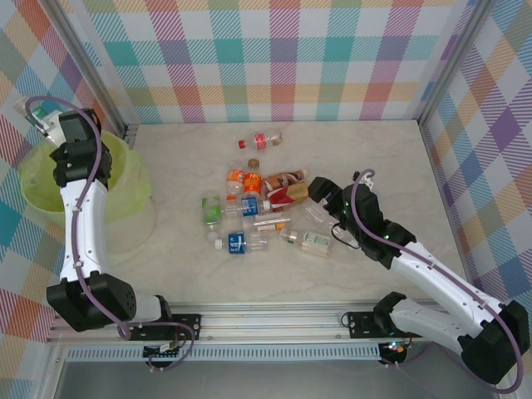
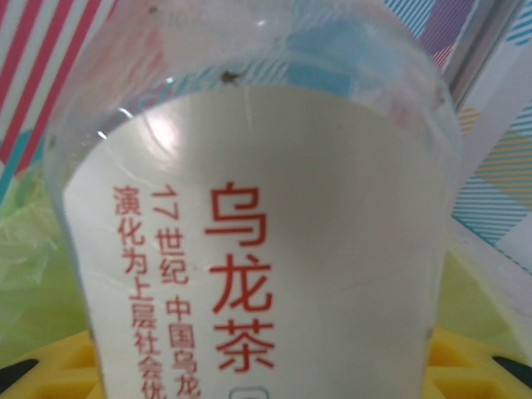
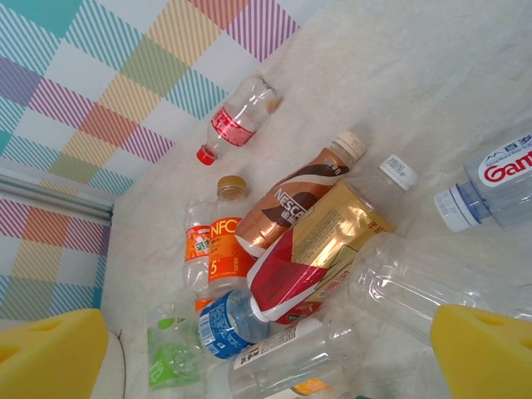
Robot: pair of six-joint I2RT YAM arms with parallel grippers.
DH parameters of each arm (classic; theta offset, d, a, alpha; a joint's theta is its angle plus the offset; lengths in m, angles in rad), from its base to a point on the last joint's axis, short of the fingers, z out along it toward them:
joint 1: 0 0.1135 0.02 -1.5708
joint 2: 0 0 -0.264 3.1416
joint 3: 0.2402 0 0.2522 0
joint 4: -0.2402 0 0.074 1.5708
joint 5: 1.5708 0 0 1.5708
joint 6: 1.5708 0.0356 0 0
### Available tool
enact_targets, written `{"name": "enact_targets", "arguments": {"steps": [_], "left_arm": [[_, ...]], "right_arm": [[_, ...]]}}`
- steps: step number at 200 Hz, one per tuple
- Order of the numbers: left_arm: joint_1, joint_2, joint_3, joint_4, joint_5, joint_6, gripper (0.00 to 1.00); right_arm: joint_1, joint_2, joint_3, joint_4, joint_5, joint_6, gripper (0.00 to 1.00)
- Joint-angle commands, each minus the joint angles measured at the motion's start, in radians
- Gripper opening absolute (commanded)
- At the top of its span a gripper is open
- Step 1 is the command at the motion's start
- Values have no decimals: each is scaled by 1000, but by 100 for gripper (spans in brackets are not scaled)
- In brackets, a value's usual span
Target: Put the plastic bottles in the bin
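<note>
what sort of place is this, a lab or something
Most likely a robot test cell: a tabletop walled by plaid panels on metal framing, a left arm and right arm bolted to a rail, and plastic bottles strewn beside a bag-lined bin.

- A table top (image 1: 399, 166) of pale cream, veined like marble, fills the middle of the overhead view. It looks matte under soft, even light.
- The back wall (image 1: 274, 58) is a checked panel in teal, purple, orange, pink and yellow on white.
- The left wall (image 1: 25, 50) and the right wall (image 1: 490, 125) carry the same check, with hatched stripes in the squares.
- A silver left post (image 1: 96, 75) and right post (image 1: 455, 62) stand where the side walls meet the back wall.
- A slotted aluminium rail (image 1: 274, 316) runs along the table's near edge.
- Below the rail lies a plain grey surface (image 1: 274, 378), possibly the floor.
</note>
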Motion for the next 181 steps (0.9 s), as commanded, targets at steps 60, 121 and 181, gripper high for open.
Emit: {"name": "enact_targets", "arguments": {"steps": [60, 121, 181], "left_arm": [[68, 33, -107, -67, 28, -239, 44], [69, 18, -140, -48, 29, -262, 73], [69, -16, -93, -56, 125, -217, 100]], "right_arm": [[1, -81, -5, -40, 31, 6, 100], [1, -72, 47, -108, 38, -34, 100], [0, -63, 20, -71, 48, -1, 100]]}}
